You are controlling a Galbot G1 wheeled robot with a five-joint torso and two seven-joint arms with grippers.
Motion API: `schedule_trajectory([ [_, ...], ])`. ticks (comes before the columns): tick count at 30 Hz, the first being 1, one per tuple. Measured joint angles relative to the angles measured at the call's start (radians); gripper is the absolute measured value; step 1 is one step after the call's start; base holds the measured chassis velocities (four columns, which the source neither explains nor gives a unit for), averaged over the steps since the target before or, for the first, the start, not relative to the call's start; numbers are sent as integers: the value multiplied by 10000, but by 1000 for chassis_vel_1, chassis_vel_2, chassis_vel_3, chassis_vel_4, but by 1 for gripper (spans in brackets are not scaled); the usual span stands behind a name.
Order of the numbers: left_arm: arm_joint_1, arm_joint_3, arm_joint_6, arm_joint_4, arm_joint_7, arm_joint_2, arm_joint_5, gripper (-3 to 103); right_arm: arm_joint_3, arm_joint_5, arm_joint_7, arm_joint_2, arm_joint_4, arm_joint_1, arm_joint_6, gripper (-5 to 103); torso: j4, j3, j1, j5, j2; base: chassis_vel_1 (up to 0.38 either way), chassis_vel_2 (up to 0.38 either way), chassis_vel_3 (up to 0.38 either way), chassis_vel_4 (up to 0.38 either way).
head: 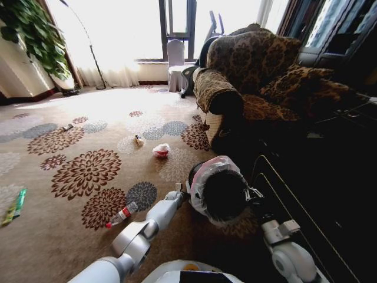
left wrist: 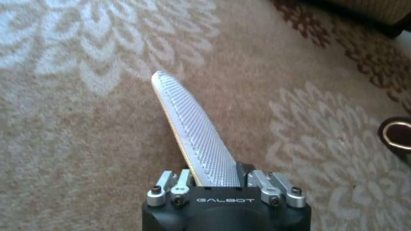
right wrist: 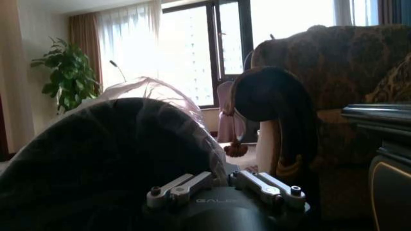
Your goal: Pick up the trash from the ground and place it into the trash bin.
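The trash bin (head: 219,194), a small round black bin lined with a pale pinkish plastic bag puffed over its rim, is seen held tilted off the carpet (head: 76,236) by the right gripper just in front of the robot, its dark mouth turned toward the camera; in the right wrist view the bin (right wrist: 109,159) is seen very close, directly ahead of the right gripper (right wrist: 222,185). The right gripper (head: 254,193) is pressed against the bin's right side, and its fingers are clamped on the rim. The left gripper (head: 178,190) is held touching or just beside the bin's left side, low over the carpet; its fingers (left wrist: 192,130) are partly open. The trash is scattered on the floral carpet: a clear bottle with red cap (head: 122,214) is lying just left of the left arm, a white-red crumpled wad (head: 161,150) is found farther out beyond the bin, a small yellowish scrap (head: 139,140) is near it, and a green wrapper (head: 19,202) is lying well apart at the left edge. A patterned armchair (head: 253,71) is standing beyond the bin to the right.
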Motion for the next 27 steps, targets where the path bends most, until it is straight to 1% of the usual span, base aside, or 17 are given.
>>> schedule_trajectory([
  [1,0,0,0,0,0,0,0,43,0,0,0,0,0,0,0,0,0,0,0,0,0,0,0,0,0],
  [3,254,100,-342,-639,120,348,-48,32,-1,18,0,1,-15,29,27,0,-2,0,0,-3,0,0,0,0,0],
  [5,395,86,-467,-927,136,490,-61,32,-19,41,1,1,-54,77,50,0,-2,0,0,-2,0,0,0,0,0],
  [8,1009,-205,-922,-2184,-46,1041,-518,20,-162,229,0,-58,-247,383,62,0,-3,0,0,-6,0,0,0,0,0],
  [9,1256,-335,-1079,-2613,60,1273,-561,16,-203,283,0,-94,-314,498,57,0,-3,0,0,-4,0,0,0,0,0],
  [10,1256,-335,-1079,-2613,60,1273,-561,16,-203,283,0,-94,-314,498,57,0,-3,0,0,-4,0,0,0,0,0],
  [11,1477,-433,-1262,-2917,241,1504,-519,16,-229,310,0,-127,-368,581,51,0,-4,-1,0,-6,0,0,0,0,0],
  [13,2252,-661,-1955,-3922,840,2316,-103,10,-307,342,3,-189,-507,799,12,0,0,1,0,0,0,0,0,0,0],
  [14,2252,-661,-1955,-3922,840,2316,-103,10,-307,342,3,-189,-507,799,12,0,0,1,0,0,0,0,0,0,0],
  [17,3420,-1112,-2683,-5652,1097,3243,358,7,-507,406,5,-163,-558,1050,-200,0,0,0,0,-12,0,0,0,0,0],
  [18,3420,-1112,-2683,-5652,1097,3243,358,7,-507,406,5,-163,-558,1050,-200,0,0,0,0,-12,0,0,0,0,0],
  [19,3912,-1452,-3094,-6306,1019,3531,754,7,-700,429,7,-119,-528,1161,-396,0,-3,-1,0,-3,0,0,0,0,0],
  [21,4751,-2034,-4352,-7189,956,4003,1465,7,-1158,327,1,-44,-399,1345,-829,0,-3,-1,0,-2,0,0,0,0,0],
  [22,4751,-2034,-4352,-7189,956,4003,1465,7,-1158,327,1,-44,-399,1345,-829,0,-3,-1,0,-2,0,0,0,0,0],
  [24,5447,-2601,-5411,-7738,949,4336,2335,7,-1473,199,0,44,-169,1421,-1357,0,1,0,0,-7,0,0,0,0,0],
  [25,5447,-2601,-5411,-7738,949,4336,2335,7,-1473,199,0,44,-169,1421,-1357,0,1,0,0,-7,0,0,0,0,0],
  [27,6043,-3171,-6298,-8343,984,4628,3210,7,-1521,133,-2,133,205,1263,-1836,0,5,-1,0,-2,0,0,0,0,0],
])
